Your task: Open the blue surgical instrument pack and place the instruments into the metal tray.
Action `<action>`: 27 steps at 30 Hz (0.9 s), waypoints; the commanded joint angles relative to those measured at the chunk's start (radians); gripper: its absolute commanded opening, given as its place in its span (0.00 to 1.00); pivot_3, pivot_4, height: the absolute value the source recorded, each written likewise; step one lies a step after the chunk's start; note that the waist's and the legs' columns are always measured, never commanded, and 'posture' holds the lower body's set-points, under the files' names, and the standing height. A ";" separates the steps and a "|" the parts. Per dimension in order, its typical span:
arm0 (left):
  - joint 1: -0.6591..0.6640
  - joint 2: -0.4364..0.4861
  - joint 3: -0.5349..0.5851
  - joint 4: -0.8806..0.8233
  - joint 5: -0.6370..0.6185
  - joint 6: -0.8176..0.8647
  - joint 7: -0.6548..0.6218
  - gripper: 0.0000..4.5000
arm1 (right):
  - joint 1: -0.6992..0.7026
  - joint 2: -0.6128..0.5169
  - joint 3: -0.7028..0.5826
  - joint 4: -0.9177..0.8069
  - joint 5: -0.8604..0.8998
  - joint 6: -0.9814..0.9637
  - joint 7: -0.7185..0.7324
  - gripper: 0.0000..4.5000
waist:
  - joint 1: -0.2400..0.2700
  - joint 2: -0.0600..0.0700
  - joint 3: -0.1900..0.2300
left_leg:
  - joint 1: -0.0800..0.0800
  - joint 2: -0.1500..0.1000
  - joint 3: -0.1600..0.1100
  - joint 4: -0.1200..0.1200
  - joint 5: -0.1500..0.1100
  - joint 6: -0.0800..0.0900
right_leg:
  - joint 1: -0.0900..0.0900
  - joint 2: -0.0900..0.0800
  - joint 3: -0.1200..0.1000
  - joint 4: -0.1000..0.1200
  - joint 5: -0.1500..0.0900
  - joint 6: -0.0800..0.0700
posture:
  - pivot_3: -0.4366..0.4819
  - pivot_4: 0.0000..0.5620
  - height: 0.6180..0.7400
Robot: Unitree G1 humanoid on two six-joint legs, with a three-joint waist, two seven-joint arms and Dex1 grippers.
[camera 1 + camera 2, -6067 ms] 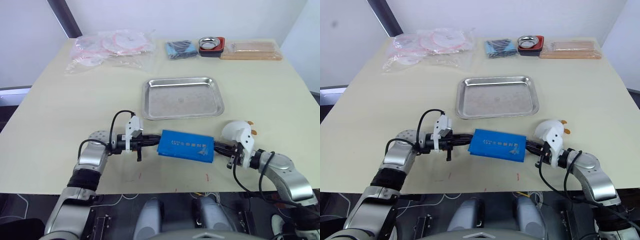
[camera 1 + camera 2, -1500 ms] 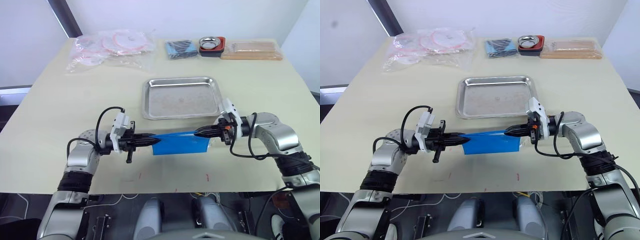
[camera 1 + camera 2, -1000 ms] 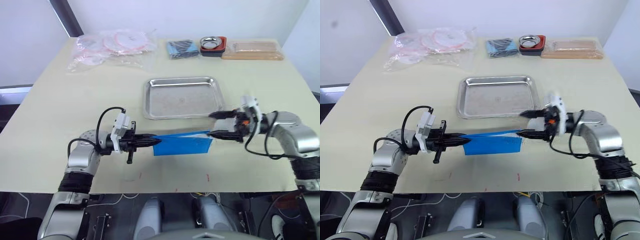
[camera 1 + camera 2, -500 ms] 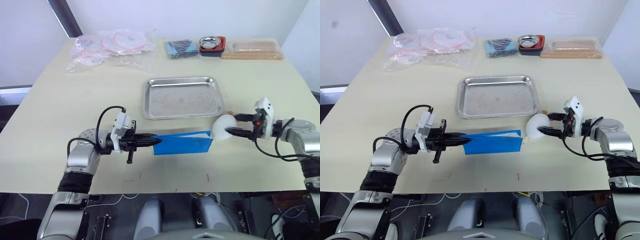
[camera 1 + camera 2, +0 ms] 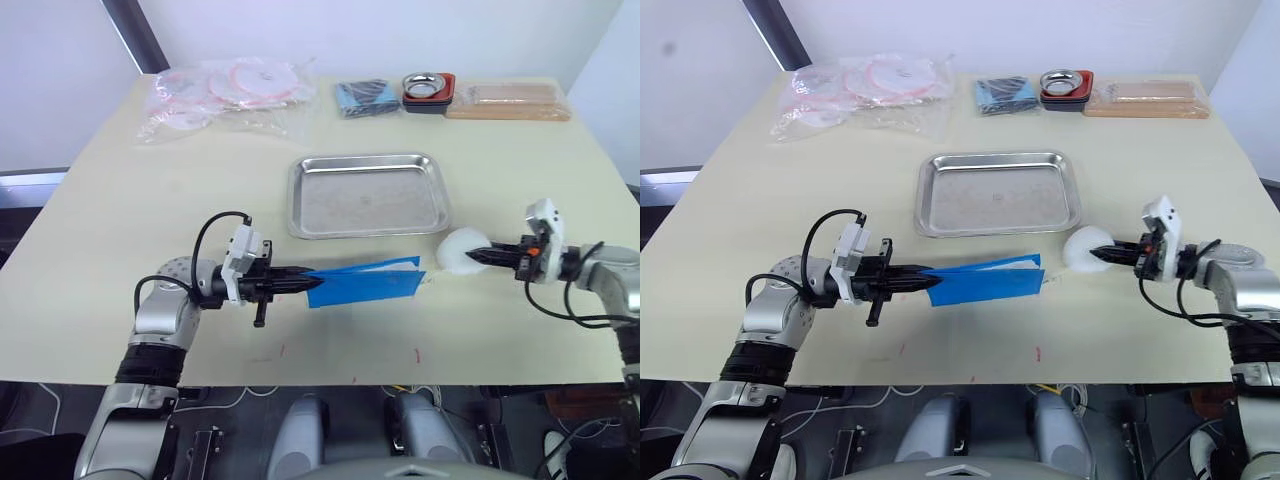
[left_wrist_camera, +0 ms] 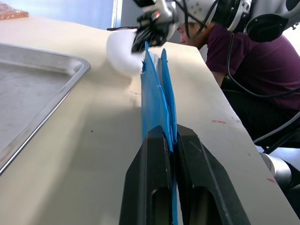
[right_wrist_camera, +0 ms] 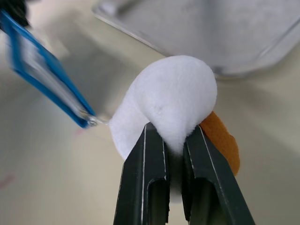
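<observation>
The blue surgical instrument pack [image 5: 365, 283] lies near the table's front edge, just in front of the metal tray [image 5: 367, 195], which holds nothing. My left gripper [image 5: 300, 284] is shut on the pack's left end, and the pack [image 6: 154, 98] stands on edge between its fingers. A white fluffy puff [image 5: 455, 250] with an orange piece behind it sits off the pack's right end. My right gripper [image 7: 173, 133] is shut on this puff [image 7: 173, 93]. The instruments are hidden.
Along the far edge lie clear bags of red-and-white items [image 5: 225, 90], a dark blue folded bundle [image 5: 365, 97], a small round bowl on a red base [image 5: 427, 88] and a tan flat packet [image 5: 508, 98]. A person in a purple top [image 6: 253, 61] sits beyond the table's front edge, toward the right.
My right gripper let go of the pack's right end, opened, then shut on the white puff. The left gripper has kept its hold.
</observation>
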 commanded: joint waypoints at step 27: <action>-0.031 -0.032 -0.011 -0.080 -0.005 -0.007 0.014 0.00 | 0.092 0.023 -0.012 -0.388 0.122 0.072 -0.079 0.02 | -0.001 0.000 0.000 | 0.000 0.000 0.000 0.000 0.000 0.000 | 0.000 0.000 0.000 0.000 0.000 0.000 | 0.48 0.27 1.00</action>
